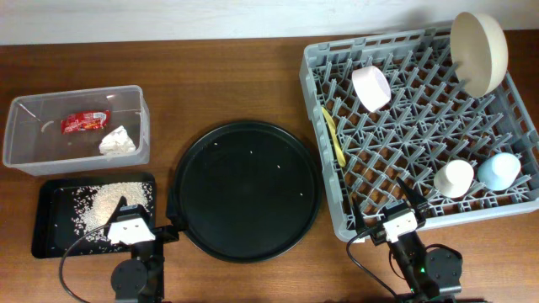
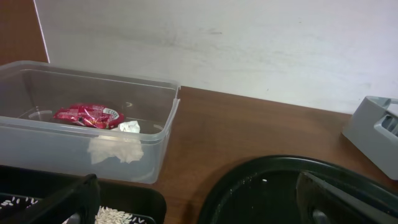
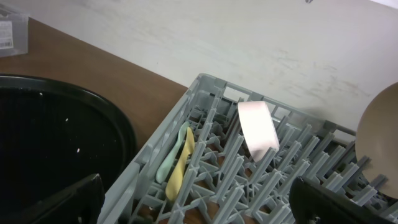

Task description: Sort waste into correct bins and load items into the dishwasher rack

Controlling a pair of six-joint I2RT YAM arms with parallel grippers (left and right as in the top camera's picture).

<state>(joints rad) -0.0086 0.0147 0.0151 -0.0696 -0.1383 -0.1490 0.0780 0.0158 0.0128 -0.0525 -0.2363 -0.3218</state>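
The grey dishwasher rack holds the cream plate-bowl, the pinkish-white bowl, the yellow utensil, the white cup and the light blue cup. The clear tub holds the red sauce packet and the tissue wad. The black rectangular tray holds rice. My left gripper is open and empty at the near table edge between the tray and the round tray. My right gripper is open and empty at the rack's near left corner.
A large round black tray with a few stray rice grains lies in the middle between the bins and the rack. The wall runs along the far table edge. Bare wood shows behind the round tray.
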